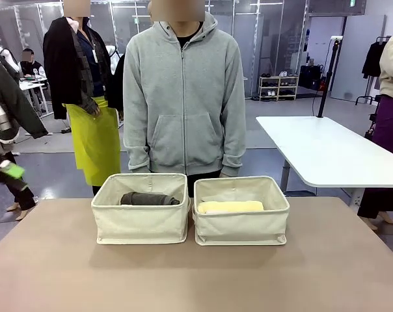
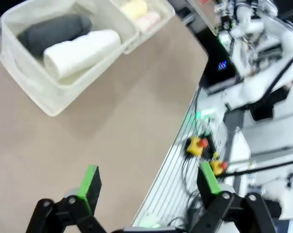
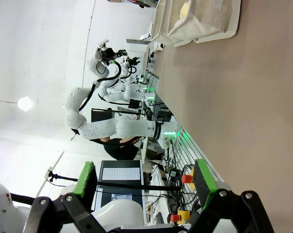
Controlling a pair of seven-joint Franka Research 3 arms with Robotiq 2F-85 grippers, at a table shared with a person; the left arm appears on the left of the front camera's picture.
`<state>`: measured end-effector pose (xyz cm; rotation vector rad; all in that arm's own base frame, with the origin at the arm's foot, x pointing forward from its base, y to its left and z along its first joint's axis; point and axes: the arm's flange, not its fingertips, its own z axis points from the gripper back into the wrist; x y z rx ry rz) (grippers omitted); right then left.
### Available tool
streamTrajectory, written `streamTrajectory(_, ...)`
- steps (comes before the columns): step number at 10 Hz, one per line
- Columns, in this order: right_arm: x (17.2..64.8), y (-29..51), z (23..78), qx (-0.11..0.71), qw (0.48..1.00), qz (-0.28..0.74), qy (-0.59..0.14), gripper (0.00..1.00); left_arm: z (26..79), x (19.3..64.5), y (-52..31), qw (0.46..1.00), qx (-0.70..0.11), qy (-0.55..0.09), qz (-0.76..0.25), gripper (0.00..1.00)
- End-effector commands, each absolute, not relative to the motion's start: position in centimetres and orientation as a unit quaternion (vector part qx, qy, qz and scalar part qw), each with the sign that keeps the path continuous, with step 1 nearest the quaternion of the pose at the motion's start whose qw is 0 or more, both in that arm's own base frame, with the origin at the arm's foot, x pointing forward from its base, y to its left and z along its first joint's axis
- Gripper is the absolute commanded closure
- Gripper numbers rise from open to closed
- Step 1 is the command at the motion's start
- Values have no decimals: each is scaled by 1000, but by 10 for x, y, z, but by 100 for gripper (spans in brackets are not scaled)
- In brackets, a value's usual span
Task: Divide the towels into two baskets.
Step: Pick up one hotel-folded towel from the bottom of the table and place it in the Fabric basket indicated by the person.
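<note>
Two cream canvas baskets stand side by side at the table's far middle. The left basket point(image 1: 141, 221) holds a dark grey towel point(image 1: 149, 199), and the left wrist view shows a white towel point(image 2: 81, 52) beside the grey towel point(image 2: 54, 33) in it. The right basket point(image 1: 242, 224) holds a pale yellow towel point(image 1: 230, 207); the left wrist view shows the yellow towel point(image 2: 133, 8) next to a cream towel point(image 2: 149, 20). My left gripper point(image 2: 149, 187) hangs open and empty above the table's left edge. My right gripper point(image 3: 144, 182) is open and empty too, far from the basket point(image 3: 204, 24).
A person in a grey hoodie point(image 1: 183, 97) stands right behind the baskets, arms hanging down. The brown table point(image 1: 196, 273) is bare in front of the baskets. A white table point(image 1: 326, 149) stands at the back right. Other people stand at the back left.
</note>
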<state>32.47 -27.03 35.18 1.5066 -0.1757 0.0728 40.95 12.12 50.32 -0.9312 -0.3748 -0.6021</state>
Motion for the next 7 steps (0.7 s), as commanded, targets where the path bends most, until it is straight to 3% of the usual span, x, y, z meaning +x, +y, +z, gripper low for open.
streamTrajectory(1,323,-270,354,685,722,41,-85,0,484,370,147,806,-481,-270,-214,0)
streamTrajectory(4,323,-270,354,685,722,41,-85,0,444,313,230,800,-524,-267,-121,0)
streamTrajectory(7,323,-270,354,685,722,41,-85,0,444,315,251,823,-496,-253,-113,0)
